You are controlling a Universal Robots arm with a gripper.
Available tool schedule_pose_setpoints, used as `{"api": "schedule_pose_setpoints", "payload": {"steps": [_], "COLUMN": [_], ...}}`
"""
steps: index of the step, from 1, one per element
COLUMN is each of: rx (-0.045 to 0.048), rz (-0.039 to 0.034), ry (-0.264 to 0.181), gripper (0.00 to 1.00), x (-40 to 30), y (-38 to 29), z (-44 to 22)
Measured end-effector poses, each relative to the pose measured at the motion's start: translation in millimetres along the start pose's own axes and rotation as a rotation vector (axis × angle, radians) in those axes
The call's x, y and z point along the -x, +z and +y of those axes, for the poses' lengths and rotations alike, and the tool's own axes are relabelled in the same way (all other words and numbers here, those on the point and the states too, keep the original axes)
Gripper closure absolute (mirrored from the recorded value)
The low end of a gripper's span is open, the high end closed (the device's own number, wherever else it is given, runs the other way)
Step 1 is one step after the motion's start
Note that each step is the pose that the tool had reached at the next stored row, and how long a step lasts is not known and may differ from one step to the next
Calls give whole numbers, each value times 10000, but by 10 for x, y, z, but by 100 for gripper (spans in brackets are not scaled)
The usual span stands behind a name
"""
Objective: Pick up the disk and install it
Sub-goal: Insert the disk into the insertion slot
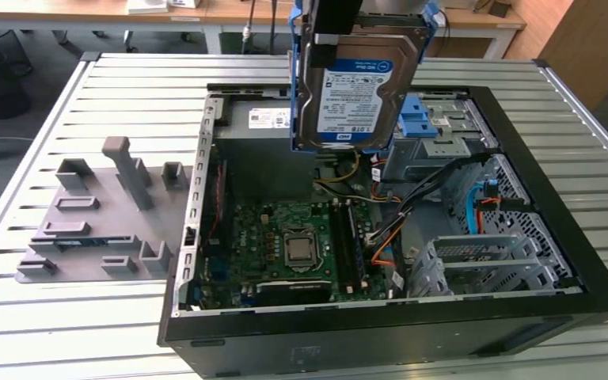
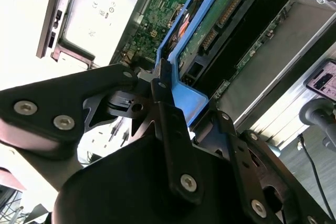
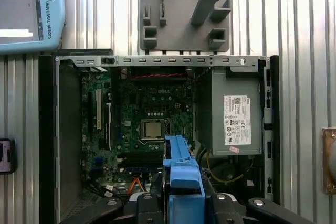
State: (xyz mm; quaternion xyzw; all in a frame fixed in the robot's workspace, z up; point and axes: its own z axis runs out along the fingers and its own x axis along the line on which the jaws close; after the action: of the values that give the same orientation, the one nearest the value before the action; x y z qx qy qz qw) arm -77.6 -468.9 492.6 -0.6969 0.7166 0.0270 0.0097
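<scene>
The disk [image 1: 355, 87] carries a white-and-blue label [image 1: 351, 101] with small dark print and a barcode. A white sticker [image 3: 237, 120] with rows of fine print and symbols sits on the grey power supply box [image 3: 236, 85]. White lettering runs along the blue edge of the teach pendant [image 3: 23, 9]. The motherboard [image 3: 152, 103] bears small white lettering.

Soft, even light in the exterior view: pale tabletop [image 1: 72, 332], computer case [image 1: 389, 340] shadowed inside. In the second wrist view the tabletop burns to white glare beside the dark hand [image 2: 173, 95].
</scene>
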Motion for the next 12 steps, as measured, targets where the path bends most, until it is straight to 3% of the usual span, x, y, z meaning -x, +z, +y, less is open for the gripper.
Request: {"api": "schedule_pose_setpoints", "payload": {"steps": [12], "rx": [1], "rz": [1], "ry": [-2], "gripper": [64], "x": [-9], "y": [1], "z": [-13]}}
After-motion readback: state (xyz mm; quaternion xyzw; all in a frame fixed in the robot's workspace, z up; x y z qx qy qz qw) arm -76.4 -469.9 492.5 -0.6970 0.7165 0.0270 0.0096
